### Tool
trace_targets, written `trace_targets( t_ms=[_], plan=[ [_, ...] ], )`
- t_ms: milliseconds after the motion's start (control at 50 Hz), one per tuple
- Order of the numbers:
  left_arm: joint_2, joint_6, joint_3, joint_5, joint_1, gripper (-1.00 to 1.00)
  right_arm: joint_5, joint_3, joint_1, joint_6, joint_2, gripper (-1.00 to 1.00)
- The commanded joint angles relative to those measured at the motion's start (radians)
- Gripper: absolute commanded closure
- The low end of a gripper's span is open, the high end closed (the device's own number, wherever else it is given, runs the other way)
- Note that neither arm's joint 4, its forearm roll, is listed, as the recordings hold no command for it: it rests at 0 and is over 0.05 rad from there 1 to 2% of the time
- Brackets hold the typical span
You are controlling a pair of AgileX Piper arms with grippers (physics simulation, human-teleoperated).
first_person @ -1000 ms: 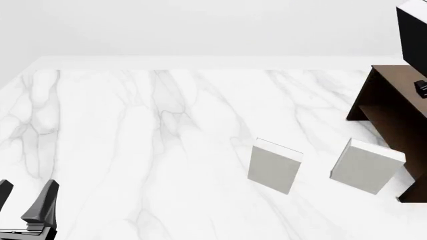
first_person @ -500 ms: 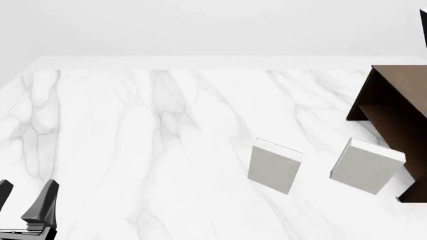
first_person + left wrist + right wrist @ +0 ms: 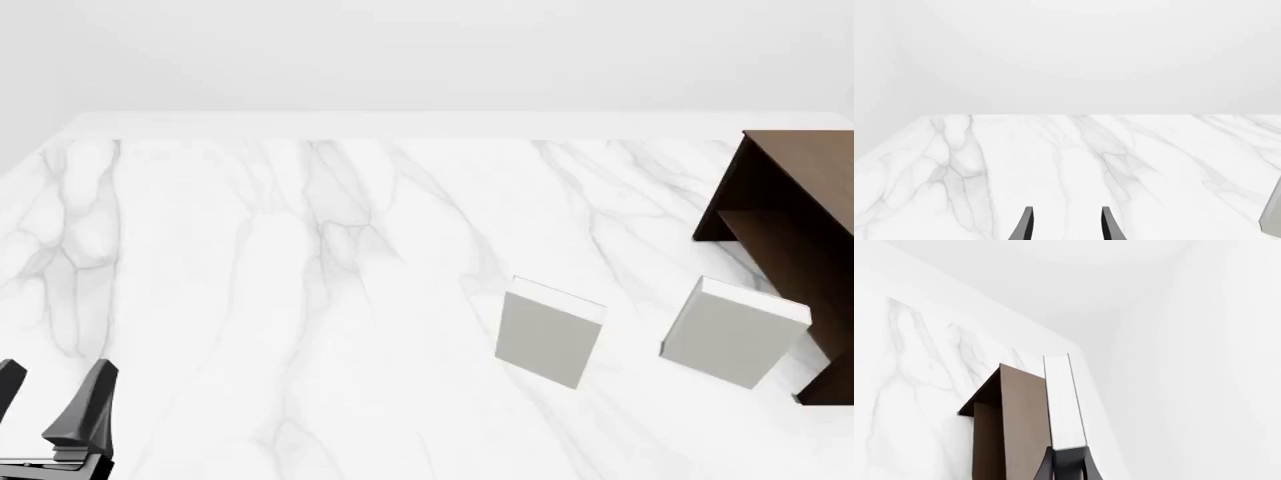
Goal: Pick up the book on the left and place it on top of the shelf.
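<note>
We see our left end effector (image 3: 51,405) as two glossy black, tapered, blade-like fingers (image 3: 1025,227); our right end effector (image 3: 1067,465) shows matching dark, narrowing fingers.

We see bright, even, diffuse light with no clear source; the white marble table (image 3: 267,300) nearly merges with the pale backdrop. Shadows are faint and soft. All views are sharp, without glare, blur or edge distortion.

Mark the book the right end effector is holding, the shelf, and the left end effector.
book (image 3: 1064,405): right wrist view, light grey page edge.
shelf (image 3: 790,205): front view, dark brown top and side.
left end effector (image 3: 1066,225): left wrist view, midway between fingertips.
</note>
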Motion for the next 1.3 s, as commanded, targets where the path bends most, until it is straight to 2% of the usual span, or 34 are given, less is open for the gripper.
trace_targets(
  t_ms=[20, 260, 600, 1300],
  plan=[
    [0.000, 0.000, 0.000, 0.000, 0.000, -1.00, -0.025, -0.025, -0.030, 0.005, 0.023, 1.00],
    [0.000, 0.000, 0.000, 0.000, 0.000, -1.00, -0.046, -0.026, -0.067, -0.030, 0.053, 1.00],
    [0.000, 0.000, 0.000, 0.000, 0.000, -1.00, -0.094, -0.018, -0.119, -0.049, 0.117, 1.00],
    [0.000, 0.000, 0.000, 0.000, 0.000, -1.00, -0.175, -0.089, -0.180, -0.092, 0.280, 1.00]
  ],
)
